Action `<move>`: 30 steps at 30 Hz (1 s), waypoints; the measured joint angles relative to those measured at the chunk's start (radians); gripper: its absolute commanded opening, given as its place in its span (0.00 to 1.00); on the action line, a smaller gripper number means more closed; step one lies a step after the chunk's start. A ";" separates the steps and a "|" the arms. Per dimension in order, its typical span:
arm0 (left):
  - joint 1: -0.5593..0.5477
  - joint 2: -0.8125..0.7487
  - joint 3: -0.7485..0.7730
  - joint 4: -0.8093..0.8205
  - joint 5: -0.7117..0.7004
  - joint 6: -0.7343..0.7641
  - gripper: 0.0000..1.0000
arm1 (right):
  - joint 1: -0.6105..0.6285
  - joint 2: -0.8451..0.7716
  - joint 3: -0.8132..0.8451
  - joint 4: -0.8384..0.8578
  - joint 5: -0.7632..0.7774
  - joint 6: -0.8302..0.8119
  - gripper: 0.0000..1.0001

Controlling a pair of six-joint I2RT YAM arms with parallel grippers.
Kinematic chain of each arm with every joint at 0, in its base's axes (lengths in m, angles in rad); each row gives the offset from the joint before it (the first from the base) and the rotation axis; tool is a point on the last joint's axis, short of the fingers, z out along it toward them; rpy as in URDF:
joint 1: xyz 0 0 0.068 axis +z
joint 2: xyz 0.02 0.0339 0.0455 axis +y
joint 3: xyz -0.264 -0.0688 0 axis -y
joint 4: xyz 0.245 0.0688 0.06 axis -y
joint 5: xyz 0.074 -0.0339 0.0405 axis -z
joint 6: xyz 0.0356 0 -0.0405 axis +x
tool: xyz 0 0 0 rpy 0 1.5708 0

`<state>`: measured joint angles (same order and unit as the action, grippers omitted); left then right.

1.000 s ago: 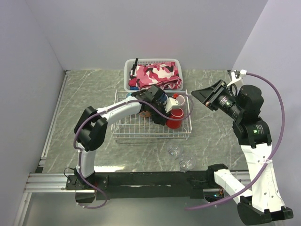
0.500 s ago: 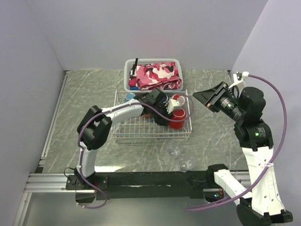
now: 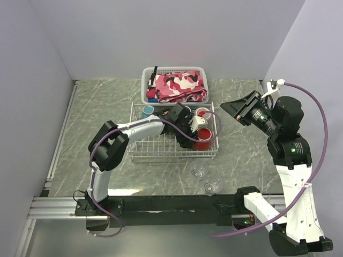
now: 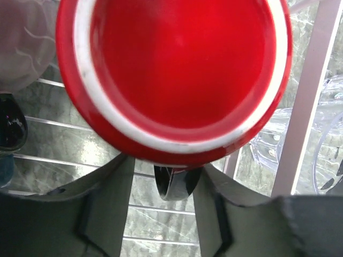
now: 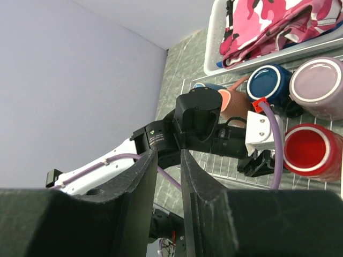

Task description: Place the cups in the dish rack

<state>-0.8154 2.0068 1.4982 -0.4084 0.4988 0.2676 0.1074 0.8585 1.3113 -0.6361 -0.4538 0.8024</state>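
Observation:
The glossy red mug (image 3: 204, 140) stands upside down in the right front corner of the white wire dish rack (image 3: 140, 153). My left gripper (image 3: 192, 140) is open. Its fingers (image 4: 115, 182) straddle the mug's handle (image 4: 174, 184) with a gap on the left side. The mauve mug (image 3: 202, 112) and teal mug (image 3: 148, 111) stand in the rack's back row. The right wrist view also shows the navy mug (image 5: 269, 83) and the terracotta mug (image 5: 234, 99) there. Two clear glasses (image 3: 199, 172) (image 3: 213, 186) sit on the table in front of the rack. My right gripper (image 3: 223, 104) hangs empty in the air to the right, with a narrow gap between its fingers.
A white slotted basket (image 3: 146, 80) with pink camouflage cloth (image 3: 177, 85) stands right behind the rack. The left arm lies across the middle of the rack. Walls close the table on the left, back and right. Bare marble lies left and right of the rack.
My left gripper has moved right and toward the front with the red mug, which now rests in the rack's right front corner. The right arm has barely shifted.

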 measured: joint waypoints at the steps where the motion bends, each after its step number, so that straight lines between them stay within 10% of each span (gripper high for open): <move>1: 0.000 0.000 0.000 -0.003 0.000 0.000 0.53 | -0.002 0.001 0.000 0.000 0.000 0.000 0.32; 11: 0.016 -0.006 0.132 -0.132 0.001 0.004 0.82 | -0.003 0.025 0.031 -0.059 0.000 -0.041 0.27; 17: 0.129 -0.108 0.319 -0.303 0.046 0.019 0.87 | -0.005 0.110 0.130 -0.327 0.016 -0.198 0.53; 30: 0.383 -0.476 0.401 -0.440 0.113 -0.001 0.89 | 0.075 -0.101 -0.270 -0.690 -0.016 -0.278 0.61</move>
<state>-0.4328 1.5307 1.8988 -0.8482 0.6117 0.2668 0.1822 0.7574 1.0412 -1.3258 -0.4702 0.5247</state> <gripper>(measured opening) 0.886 0.614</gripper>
